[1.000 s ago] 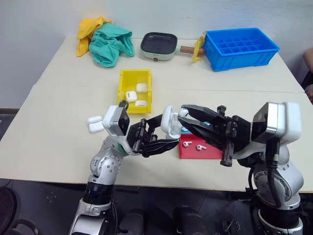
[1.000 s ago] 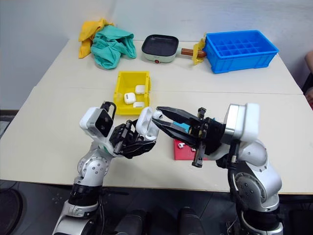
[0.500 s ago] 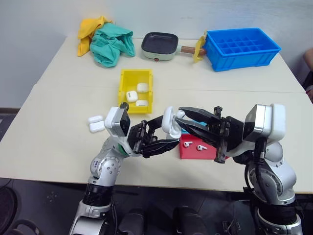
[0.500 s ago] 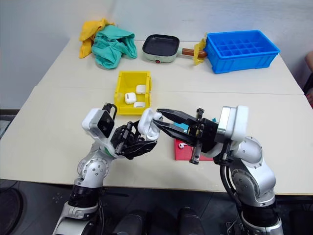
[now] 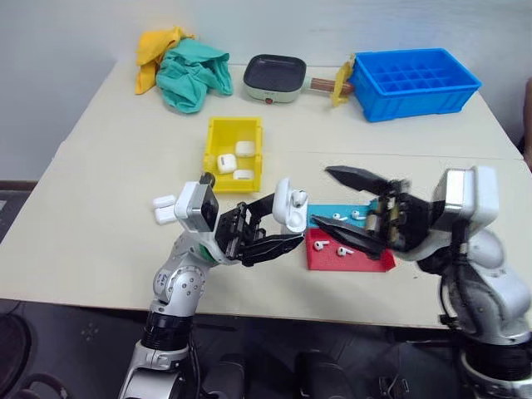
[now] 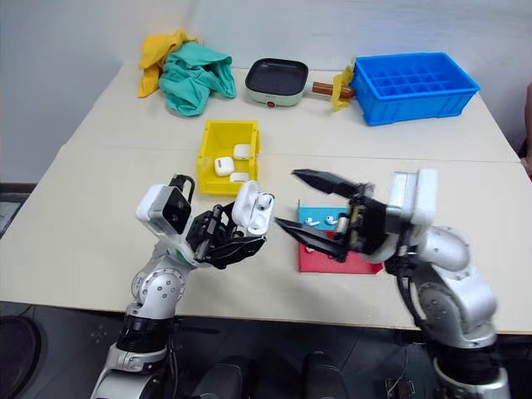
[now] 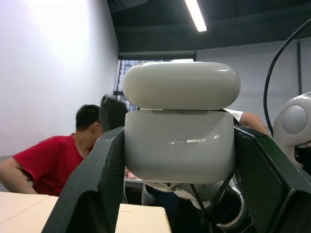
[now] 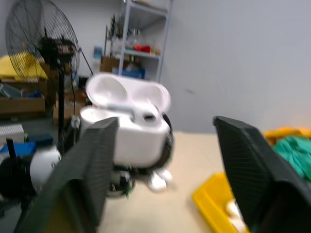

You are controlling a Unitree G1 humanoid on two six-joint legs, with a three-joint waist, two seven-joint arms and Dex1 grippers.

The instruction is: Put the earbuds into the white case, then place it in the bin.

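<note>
Beige table (image 5: 100, 158), yellow bin (image 5: 232, 153) as landmark: just in front of it the left gripper (image 5: 268, 237) clamps the white case (image 5: 291, 206), lid open, right gripper (image 5: 349, 209) spread empty beside it; next earbud (image 5: 319, 244) needs stem-down seating, case held steady.

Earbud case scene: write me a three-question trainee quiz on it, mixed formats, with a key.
1. True or false: the left hand holds a white case with its lid open.
2. How many white cases lie in the yellow bin? A) one B) three C) five
3. Fill in: the right hand is ____ and holds nothing.

Key:
1. True.
2. B; two more cases lie on the table beside the left arm.
3. Open; it stands over the teal tray and red tray, where loose earbuds lie.
</note>
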